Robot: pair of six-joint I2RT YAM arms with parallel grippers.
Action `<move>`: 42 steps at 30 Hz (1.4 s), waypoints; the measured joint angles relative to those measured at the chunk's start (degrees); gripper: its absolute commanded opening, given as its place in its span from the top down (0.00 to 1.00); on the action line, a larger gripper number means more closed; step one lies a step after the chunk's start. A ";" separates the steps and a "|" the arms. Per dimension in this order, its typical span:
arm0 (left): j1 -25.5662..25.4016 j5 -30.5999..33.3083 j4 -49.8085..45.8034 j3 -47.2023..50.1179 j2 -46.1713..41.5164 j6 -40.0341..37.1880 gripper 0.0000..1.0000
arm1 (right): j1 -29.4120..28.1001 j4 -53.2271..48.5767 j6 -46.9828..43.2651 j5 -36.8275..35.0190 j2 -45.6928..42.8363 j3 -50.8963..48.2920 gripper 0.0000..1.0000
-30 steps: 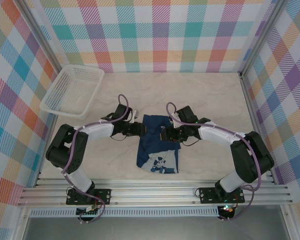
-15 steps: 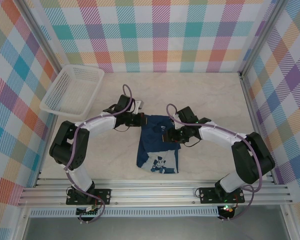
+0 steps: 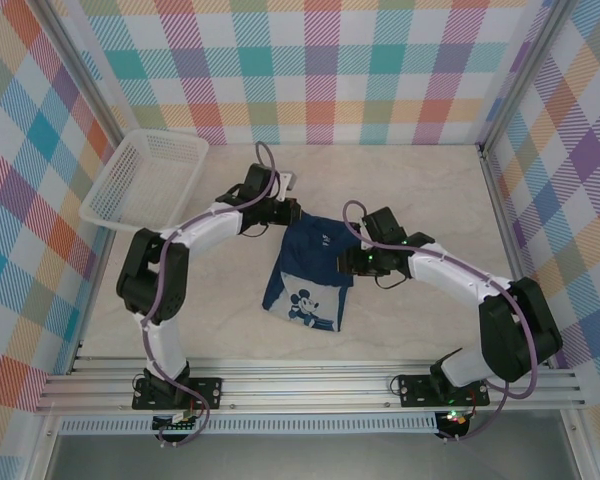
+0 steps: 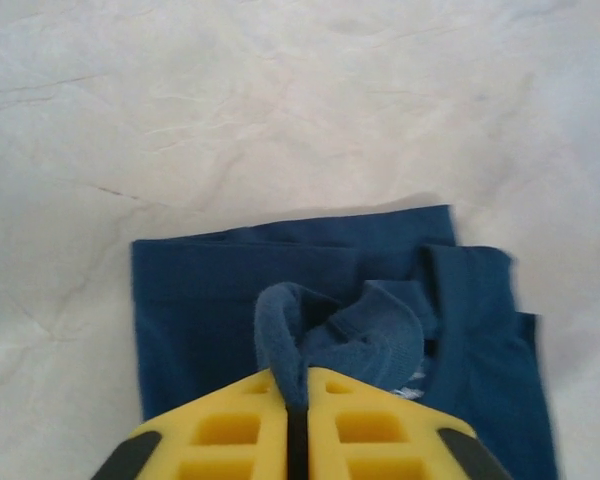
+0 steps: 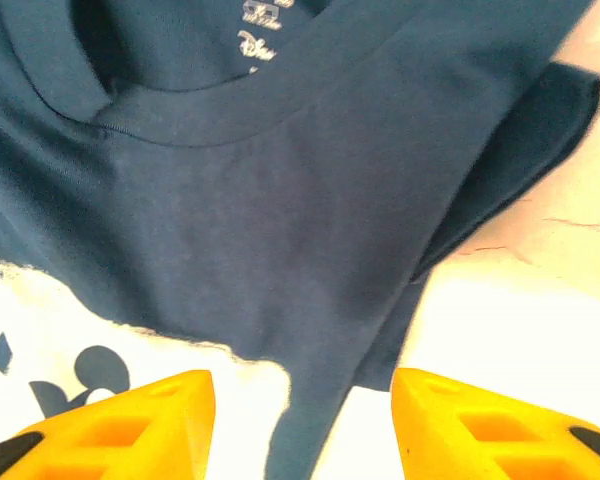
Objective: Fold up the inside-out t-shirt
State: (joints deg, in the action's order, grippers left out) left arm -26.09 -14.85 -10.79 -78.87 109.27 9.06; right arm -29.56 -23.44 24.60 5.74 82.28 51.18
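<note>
Two arms reach inward over the pale desk (image 3: 430, 190) in the top view, where the inside-out t-shirt (image 3: 310, 282) lies near the middle as a partly folded navy bundle, its pale print (image 3: 305, 305) toward 6 o'clock. The left pincer (image 3: 292, 213) sits at the shirt's 11 o'clock corner and the right pincer (image 3: 348, 262) at its 3 o'clock edge. A white basket (image 3: 145, 180) stands at the desk's 10 o'clock corner, well apart from the shirt. From the left wrist, the left pincer (image 4: 298, 385) is clenched on a raised fold of the shirt (image 4: 210, 290), and the rest of the cloth lies flat toward 12 o'clock. From the right wrist, the right pincer (image 5: 300, 385) is released, with its yellow fingers (image 5: 155, 410) spread wide. The shirt (image 5: 280, 200) lies below them, its neckband (image 5: 210, 110) at 11 o'clock.
</note>
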 measured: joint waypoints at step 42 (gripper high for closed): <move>0.04 -13.46 8.48 36.46 -19.06 19.98 0.48 | 8.98 10.54 3.45 -0.04 21.59 11.96 0.91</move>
State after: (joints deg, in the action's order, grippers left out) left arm -26.04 -28.32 -2.31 -42.41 90.21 29.04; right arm -20.58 -12.91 28.05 5.69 103.88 63.13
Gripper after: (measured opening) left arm 0.505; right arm 0.089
